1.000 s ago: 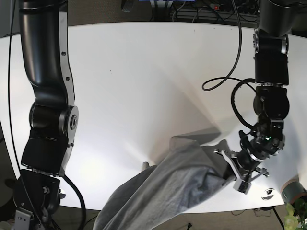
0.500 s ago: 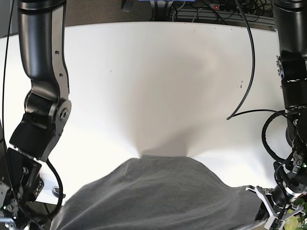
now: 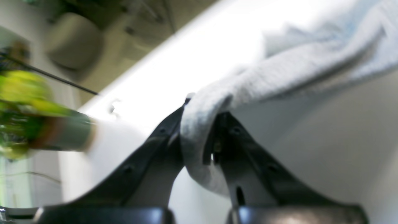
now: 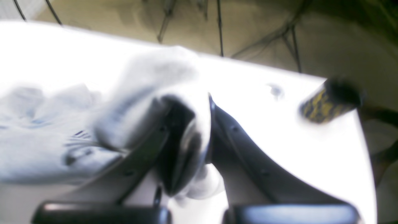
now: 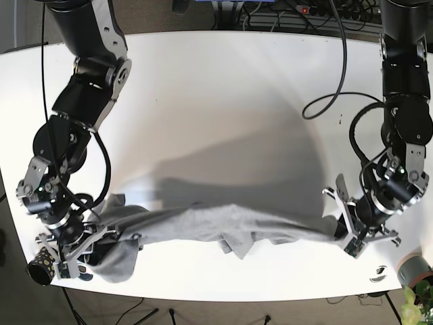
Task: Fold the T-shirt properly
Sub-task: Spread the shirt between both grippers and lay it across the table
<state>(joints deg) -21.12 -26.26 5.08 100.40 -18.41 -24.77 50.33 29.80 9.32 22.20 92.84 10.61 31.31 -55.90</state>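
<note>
**Grey cloth stretched between two pinches, close to the table's near edge**

Grey fabric of the T-shirt [image 5: 223, 227] hangs in a long band across the white table [image 5: 216, 101], close to its near edge. The left gripper [image 5: 356, 233] pinches one end; in the left wrist view, cloth is folded tight between its fingers [image 3: 161, 130]. The right gripper [image 5: 71, 245] pinches the other end, and in its wrist view the fabric bulges around the jaws and covers part of them. Relative to the T-shirt, the left gripper is at the end near the small plant pot [image 5: 414, 267], and the right gripper is at the opposite end, almost over the table's edge.

I judge the shirt is being spread flat before any fold is made. The risk is that the bunched end by the right gripper slides off the table, because it is so near the edge. A loose flap also sags in the middle of the T-shirt, and it may stay creased if the arms lower the cloth without more tension.
</note>
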